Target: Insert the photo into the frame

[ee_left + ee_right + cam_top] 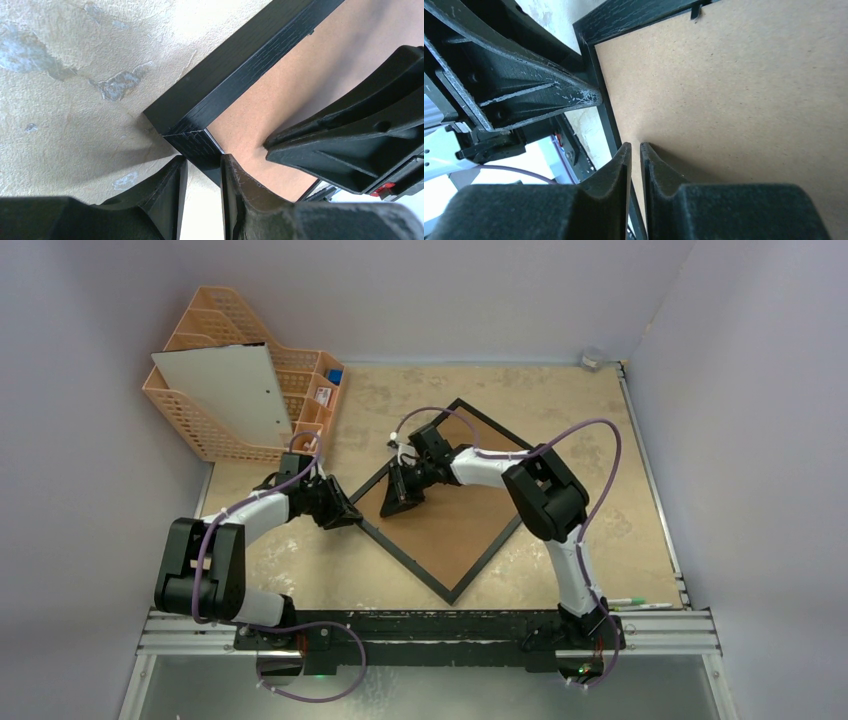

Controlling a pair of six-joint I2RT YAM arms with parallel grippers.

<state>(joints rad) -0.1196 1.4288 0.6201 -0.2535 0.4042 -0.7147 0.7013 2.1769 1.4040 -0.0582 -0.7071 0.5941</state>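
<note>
The frame (470,530) lies back-up on the table like a diamond, its brown board inside a thin black border. My left gripper (345,515) is at its left corner. In the left wrist view the black border (235,70) runs down between that gripper's (202,160) fingers, which are shut on it. My right gripper (400,495) rests on the board just inside that corner. In the right wrist view its tips (635,146) touch the brown board (734,100), nearly together, with nothing between them. The photo is out of view.
An orange basket organiser (250,350) stands at the back left with a white board (225,390) leaning in it. Two pens (640,603) lie near the front right edge. Grey walls close in both sides and the back.
</note>
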